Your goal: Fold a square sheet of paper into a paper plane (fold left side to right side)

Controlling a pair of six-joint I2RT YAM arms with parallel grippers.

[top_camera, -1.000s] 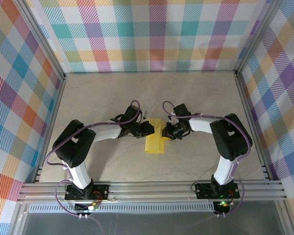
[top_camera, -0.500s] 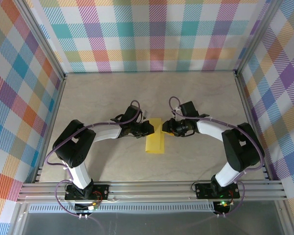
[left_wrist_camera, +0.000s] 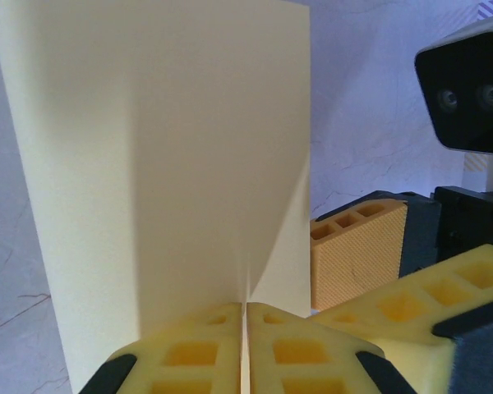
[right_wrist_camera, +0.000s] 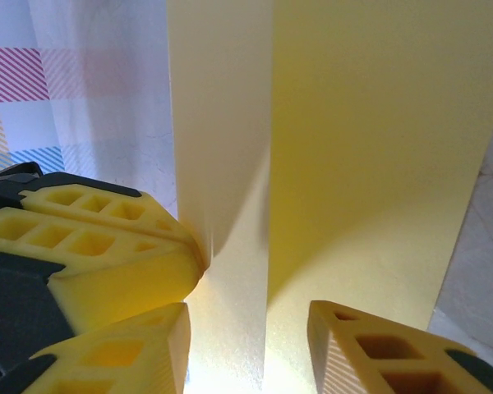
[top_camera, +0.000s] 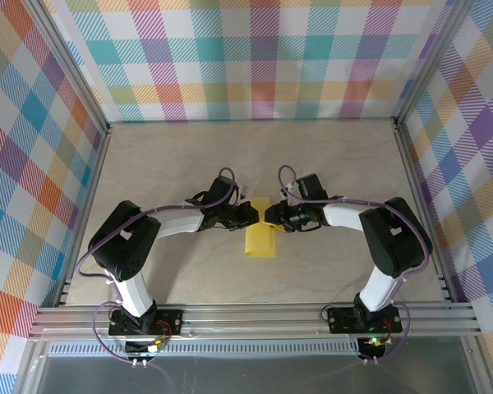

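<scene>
The square sheet of paper point(top_camera: 260, 236) is bright yellow and folded into a narrow strip in the middle of the table. My left gripper point(top_camera: 251, 215) is shut on its far left edge, and the pinched flap point(left_wrist_camera: 164, 156) stands up from the closed fingertips point(left_wrist_camera: 209, 328). My right gripper point(top_camera: 270, 215) faces it from the right and is open. In the right wrist view the paper point(right_wrist_camera: 370, 139) runs between my spread right fingers point(right_wrist_camera: 370, 349), with a fold line down the middle. The left gripper's fingers point(right_wrist_camera: 99, 246) pinch the sheet at the left.
Checked walls point(top_camera: 255, 57) and metal posts enclose the pale marbled table point(top_camera: 181, 156). The two grippers stand almost tip to tip over the paper's far end. The right gripper's ribbed pad point(left_wrist_camera: 357, 254) and camera housing point(left_wrist_camera: 468, 90) sit close beside the left fingers.
My right gripper has risen a little at the paper's far right edge, close to the left gripper. The left arm and its hold have stayed put.
</scene>
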